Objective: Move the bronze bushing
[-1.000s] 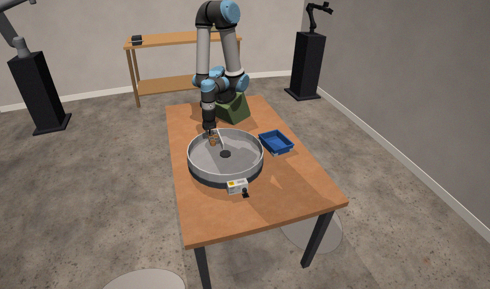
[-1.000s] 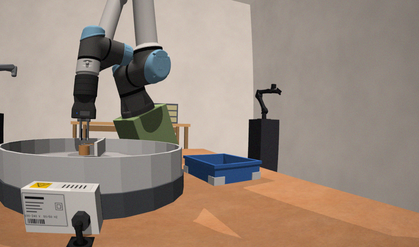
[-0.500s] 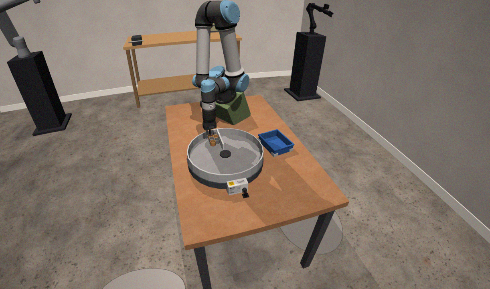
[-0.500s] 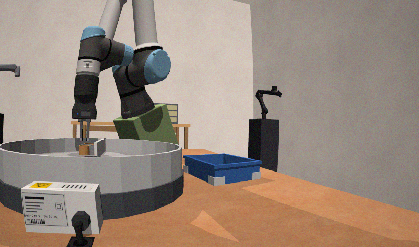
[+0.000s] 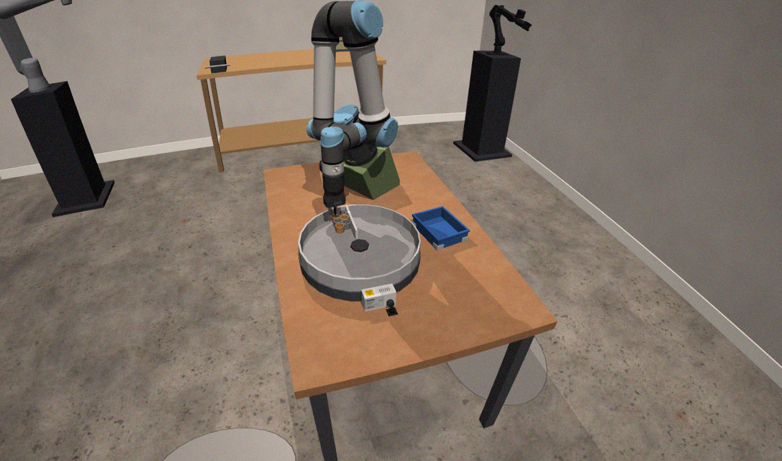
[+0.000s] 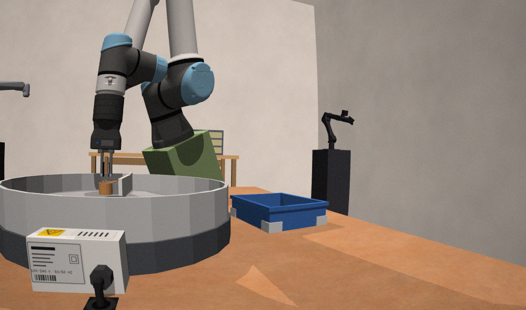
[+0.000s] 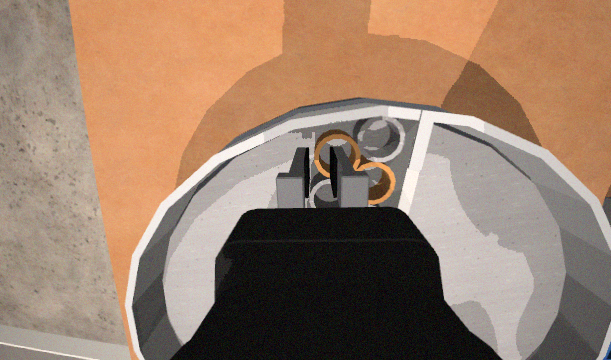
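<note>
The grey turntable (image 5: 359, 276) (image 6: 160, 215) (image 7: 150, 250) holds a small cluster of bushings beside its white divider (image 5: 352, 223) (image 6: 125, 184) (image 7: 415, 160). Two are bronze: one (image 7: 337, 133) lies under my fingers, the other (image 5: 340, 228) (image 6: 105, 187) (image 7: 391, 185) touches it on the right. A steel bushing (image 7: 398, 142) stands at the far rim, and another (image 7: 325, 196) shows partly behind the fingers. My gripper (image 5: 335, 212) (image 6: 106, 169) (image 7: 319, 163) points straight down with its fingers a little apart, empty, over the left wall of the first bronze bushing. The blue crate (image 5: 423, 229) (image 6: 280, 217) is empty.
The arm's green base (image 5: 374, 171) (image 6: 184, 159) stands behind the turntable. A white control box (image 5: 377, 296) (image 6: 75, 260) sits at the turntable's front. The crate stands right of the turntable on the wooden table (image 5: 382, 355). The turntable's raised rim and divider hem in the bushings.
</note>
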